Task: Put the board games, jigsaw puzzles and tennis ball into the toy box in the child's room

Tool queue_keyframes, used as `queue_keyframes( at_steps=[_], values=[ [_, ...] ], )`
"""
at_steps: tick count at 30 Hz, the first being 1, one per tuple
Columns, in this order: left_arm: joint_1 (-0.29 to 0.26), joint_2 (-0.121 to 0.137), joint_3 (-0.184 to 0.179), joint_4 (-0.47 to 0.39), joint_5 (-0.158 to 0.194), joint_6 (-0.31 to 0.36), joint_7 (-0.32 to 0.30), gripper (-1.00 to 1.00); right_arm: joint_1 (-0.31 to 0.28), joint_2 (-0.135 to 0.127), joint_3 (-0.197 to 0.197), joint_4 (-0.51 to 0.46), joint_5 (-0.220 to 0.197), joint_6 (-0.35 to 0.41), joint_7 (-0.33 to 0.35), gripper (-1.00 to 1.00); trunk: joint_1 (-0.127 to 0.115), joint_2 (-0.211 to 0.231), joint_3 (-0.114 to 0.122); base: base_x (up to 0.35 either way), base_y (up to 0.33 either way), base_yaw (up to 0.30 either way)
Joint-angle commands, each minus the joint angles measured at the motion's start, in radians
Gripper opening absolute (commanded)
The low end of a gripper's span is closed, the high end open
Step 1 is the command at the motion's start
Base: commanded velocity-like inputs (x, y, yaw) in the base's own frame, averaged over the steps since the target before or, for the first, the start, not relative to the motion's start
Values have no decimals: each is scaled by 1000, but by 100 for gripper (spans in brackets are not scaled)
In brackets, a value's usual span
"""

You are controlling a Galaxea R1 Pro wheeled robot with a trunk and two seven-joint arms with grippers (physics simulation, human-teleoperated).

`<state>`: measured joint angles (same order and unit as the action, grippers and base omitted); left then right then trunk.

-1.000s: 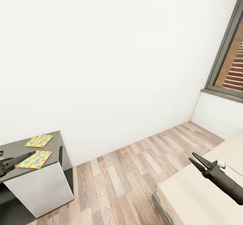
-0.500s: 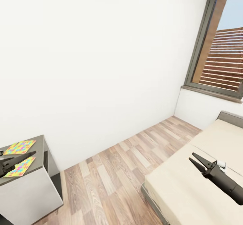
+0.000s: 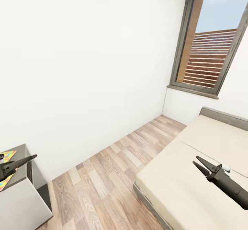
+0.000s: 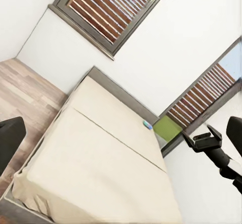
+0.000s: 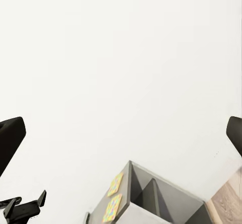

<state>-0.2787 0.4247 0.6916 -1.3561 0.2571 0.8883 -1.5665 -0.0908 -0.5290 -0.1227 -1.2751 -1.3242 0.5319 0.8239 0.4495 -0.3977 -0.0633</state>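
1. Head view: the robot faces a white wall, with the bed (image 3: 206, 161) at the right and one end of the worktop (image 3: 20, 175) at the left edge. A strip of wooden floor (image 3: 103, 175) runs between them, and a window (image 3: 210, 54) sits above the bed's head.
2. The left end effector (image 3: 29, 158) hovers over the worktop's end; its fingers look close together here, though the left wrist view shows its dark tips wide apart at the picture's edges, so I judge it open and empty. The right end effector (image 3: 199, 163) hangs over the mattress, its two pointed fingers spread and holding nothing.
3. The jigsaw puzzles (image 5: 114, 196) lie flat, side by side, on the dark end section of the worktop; in the head view only a colourful corner shows at the left edge.
4. In the left wrist view, a small blue box sits at the far side of the bed, probably one of the board games, though it is too small to be sure.
5. Handling, as a judgement: the puzzles are thin, light and probably bendy, lying flush, so one edge must be slid past the worktop's rim and pinched there. The game boxes should be stiff and light; grip across a short edge.
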Motion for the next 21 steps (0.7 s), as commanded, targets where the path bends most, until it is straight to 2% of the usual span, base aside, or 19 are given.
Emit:
queue_keyframes(
  at_steps=[1, 9, 21],
  values=[
    [0, 0, 1, 0, -2, 11, -4, 100, -1, 0, 0, 0, -7, 7, 0, 100, 0, -2, -2, -101, 0, -278],
    [0, 0, 2, -1, -1, 11, -4, 100, -1, 0, 0, 0, -7, 8, -4, 100, 0, -2, -2, -124, -53, -278],
    [0, 0, 0, -1, -2, 11, -4, 100, -1, 0, -4, 0, -8, 8, -5, 100, 0, -2, -2, -160, -163, -278]
  ],
)
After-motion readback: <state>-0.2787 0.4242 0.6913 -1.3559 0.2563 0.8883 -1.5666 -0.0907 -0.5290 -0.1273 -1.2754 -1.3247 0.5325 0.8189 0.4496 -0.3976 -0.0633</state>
